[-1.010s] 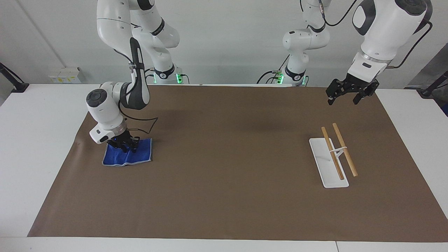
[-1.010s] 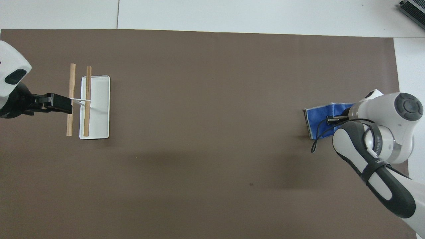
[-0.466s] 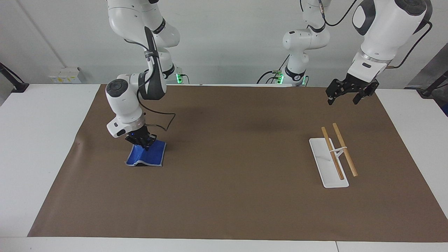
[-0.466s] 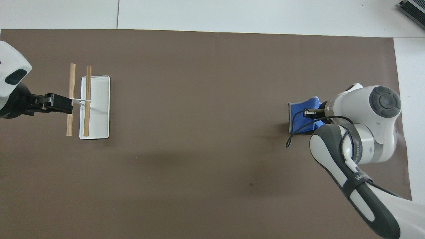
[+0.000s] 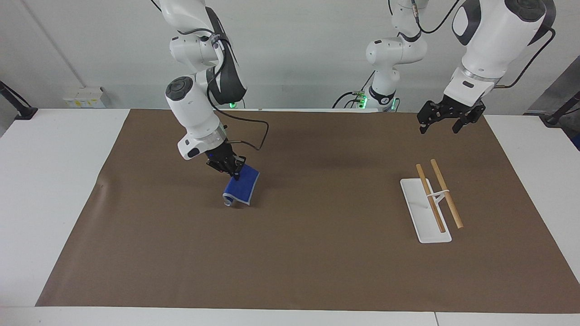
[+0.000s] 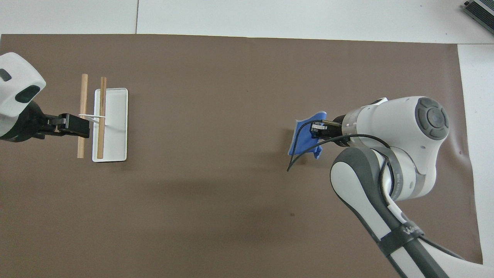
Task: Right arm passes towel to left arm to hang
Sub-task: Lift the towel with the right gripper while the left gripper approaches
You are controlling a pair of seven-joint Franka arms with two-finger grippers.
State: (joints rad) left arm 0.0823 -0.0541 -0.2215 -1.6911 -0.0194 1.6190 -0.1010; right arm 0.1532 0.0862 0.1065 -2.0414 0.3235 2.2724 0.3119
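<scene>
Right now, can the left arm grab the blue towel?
Probably not yet. The towel hangs from the shut right gripper over the mat's middle, while the open left gripper waits up near the rack; nothing stands between.

A brown mat [image 5: 317,253] is spread over the white table [image 5: 50,181], and a white tray [image 5: 414,199] with two wooden rods [image 5: 446,192], apparently on a stand, is seen below the left gripper [image 5: 441,128].

Clearly a robotics lab: two white robot arms [image 5: 199,104] [image 5: 489,40] bolted at a white surface [image 5: 50,181] under a brown paper mat [image 5: 290,262], bare pale wall [image 5: 294,45], cables [image 5: 349,97] trailing, green status lights [image 5: 232,98] glowing at the bases.
</scene>
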